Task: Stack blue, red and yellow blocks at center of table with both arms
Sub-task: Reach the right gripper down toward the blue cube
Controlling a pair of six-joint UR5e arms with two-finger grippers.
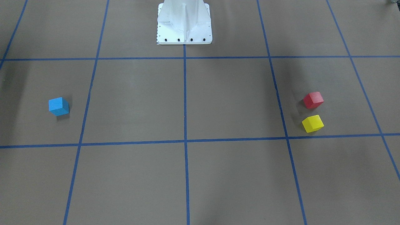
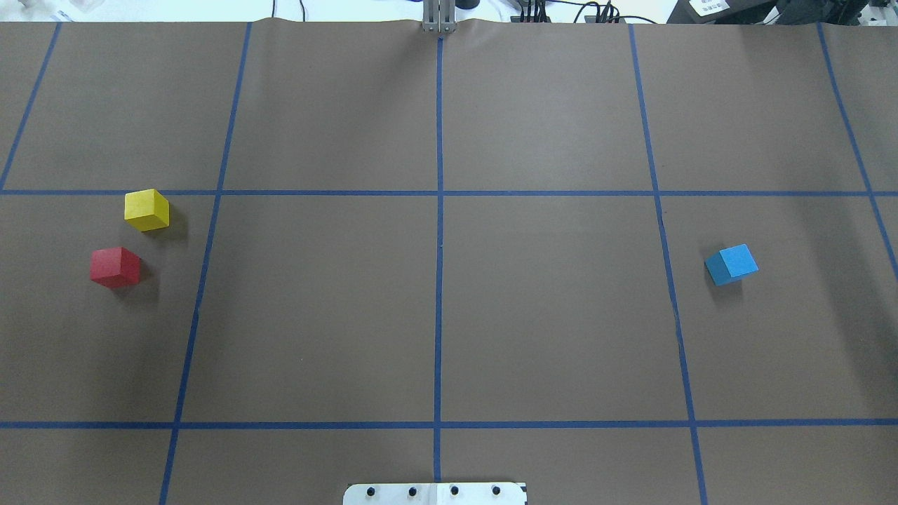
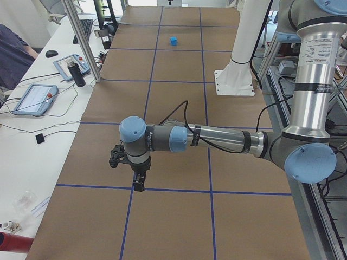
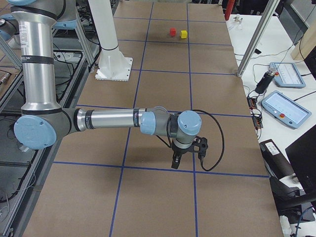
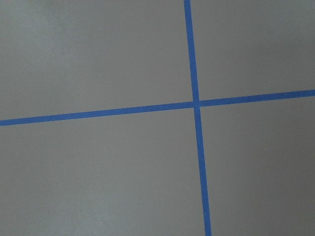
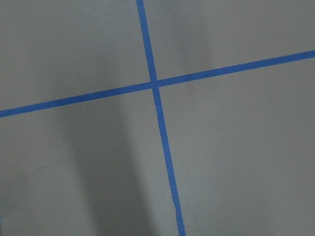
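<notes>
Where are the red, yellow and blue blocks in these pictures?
red block [image 2: 115, 267]: overhead exterior view, centre of the cube.
yellow block [image 2: 146, 210]: overhead exterior view, centre of the cube.
blue block [image 2: 732, 264]: overhead exterior view, centre of the cube.

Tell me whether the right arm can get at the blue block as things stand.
Probably yes. The blue block stands alone on the table on the robot's right, nothing beside it, and the right arm reaches out over that end.
</notes>
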